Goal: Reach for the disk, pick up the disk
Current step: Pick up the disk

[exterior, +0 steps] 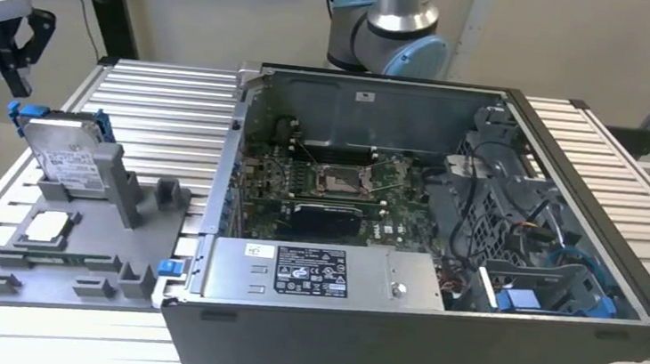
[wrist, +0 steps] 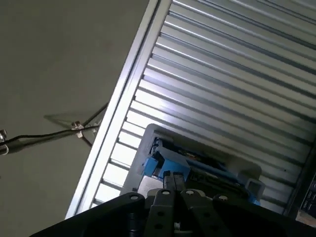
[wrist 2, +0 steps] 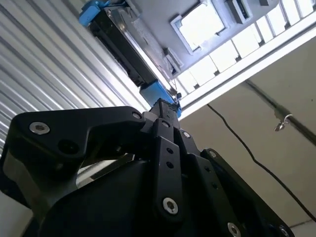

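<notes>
Exterior view: the disk [exterior: 66, 153] stands nearly upright, leaning back a little, in a slot at the far end of a grey fixture tray [exterior: 66, 269] on the slatted metal table [exterior: 154, 98], to the exterior view's left of the open computer case [exterior: 404, 355]. It is a flat rectangular slab of silver metal with a white printed label on the lower part of its face, and a blue bracket [exterior: 24, 110] frames its upper edge and sides. The gripper [exterior: 13, 80] hangs just above the disk's upper corner on the exterior view's left, apart from it, with its black fingers pointing down. The jaws are drawn together to a narrow point with nothing between them. In the second wrist view the gripper [wrist 2: 165, 106] tapers toward a blue corner of the bracket [wrist 2: 158, 94], and the disk [wrist 2: 128, 44] runs away from it edge-on, dark along its side. In the first wrist view the fingertips of the gripper [wrist: 173, 177] sit just over the bracket [wrist: 165, 160] at the top of the disk [wrist: 202, 163]. A small square silver chip [exterior: 46, 225] lies flat on the tray nearer the camera, well below the disk. Inside the case a grey labelled power-supply box [exterior: 310, 274] lies along the near wall.
</notes>
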`<control>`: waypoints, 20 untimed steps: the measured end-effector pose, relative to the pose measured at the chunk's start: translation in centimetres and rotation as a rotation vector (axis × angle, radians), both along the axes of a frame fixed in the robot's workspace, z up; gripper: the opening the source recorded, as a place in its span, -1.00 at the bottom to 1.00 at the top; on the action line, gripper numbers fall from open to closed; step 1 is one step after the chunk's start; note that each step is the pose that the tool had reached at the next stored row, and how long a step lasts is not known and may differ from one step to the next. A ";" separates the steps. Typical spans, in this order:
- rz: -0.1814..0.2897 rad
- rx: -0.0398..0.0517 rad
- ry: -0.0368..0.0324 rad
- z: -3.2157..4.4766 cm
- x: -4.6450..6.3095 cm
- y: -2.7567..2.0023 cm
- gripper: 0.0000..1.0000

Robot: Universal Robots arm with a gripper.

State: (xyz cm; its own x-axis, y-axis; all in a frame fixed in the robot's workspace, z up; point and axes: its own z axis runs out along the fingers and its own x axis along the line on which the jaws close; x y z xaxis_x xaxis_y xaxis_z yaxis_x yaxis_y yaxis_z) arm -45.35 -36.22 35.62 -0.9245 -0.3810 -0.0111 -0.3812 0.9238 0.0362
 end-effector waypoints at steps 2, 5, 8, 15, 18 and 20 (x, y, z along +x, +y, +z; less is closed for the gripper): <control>0.037 0.0000 -0.0002 0.00 0.0 0.00 -1.00; 0.092 0.0000 -0.0004 0.00 0.0 0.00 -1.00; 0.145 0.0000 -0.0006 0.00 0.0 0.00 -1.00; 0.274 -0.0004 -0.0040 0.00 0.0 0.00 -1.00; 0.328 -0.0012 -0.0105 0.01 0.0 0.00 -1.00; 0.365 -0.0017 -0.0150 0.01 0.0 0.00 -1.00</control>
